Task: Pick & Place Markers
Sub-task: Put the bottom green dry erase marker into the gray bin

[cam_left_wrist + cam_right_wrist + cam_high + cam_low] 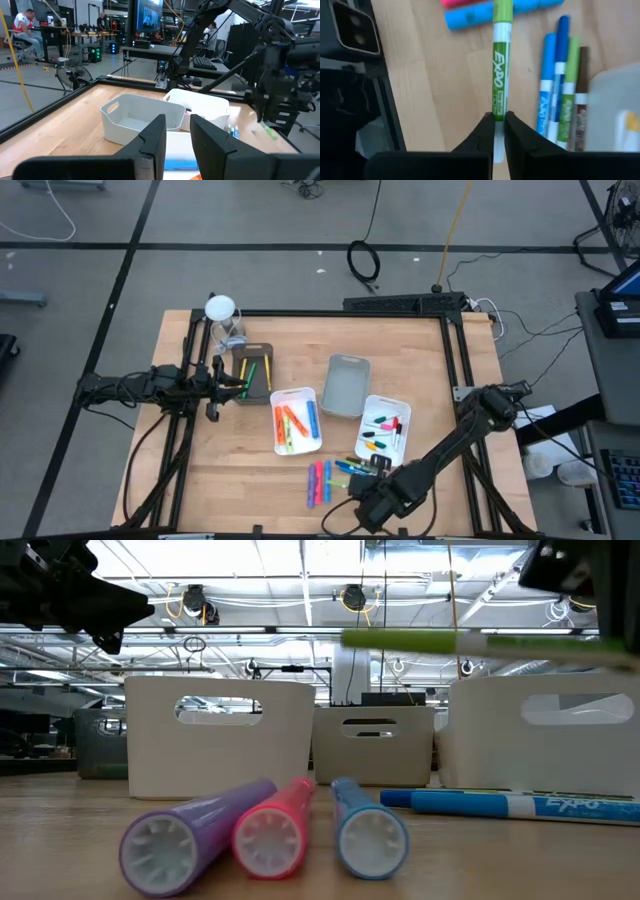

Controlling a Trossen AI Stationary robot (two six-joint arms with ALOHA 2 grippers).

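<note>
My right gripper [499, 120] hangs over the table's near edge [372, 476], shut on a green marker [500, 75] with a white barrel. The marker floats level above the table in the low view [470, 640]. Purple, pink and blue markers [318, 480] lie side by side on the wood. Beside them lie several slimmer blue and green ones [560, 90]. At the table's left, by a dark tray [252, 373], my left gripper [178, 137] stands mostly closed with nothing between its fingers. My right gripper pinches the green marker's white barrel [499, 111] between its two fingertips, near the end opposite the green cap [502, 10]. The fingers slant down from above. The marker juts out beyond them, level and lifted clear of the table.
A white tray [296, 420] holds orange markers. An empty grey tray [346, 385] stands beside a second white tray [385, 425] with mixed markers. A white-topped object [220, 310] stands at the far left corner. A black frame [455, 360] rims the table.
</note>
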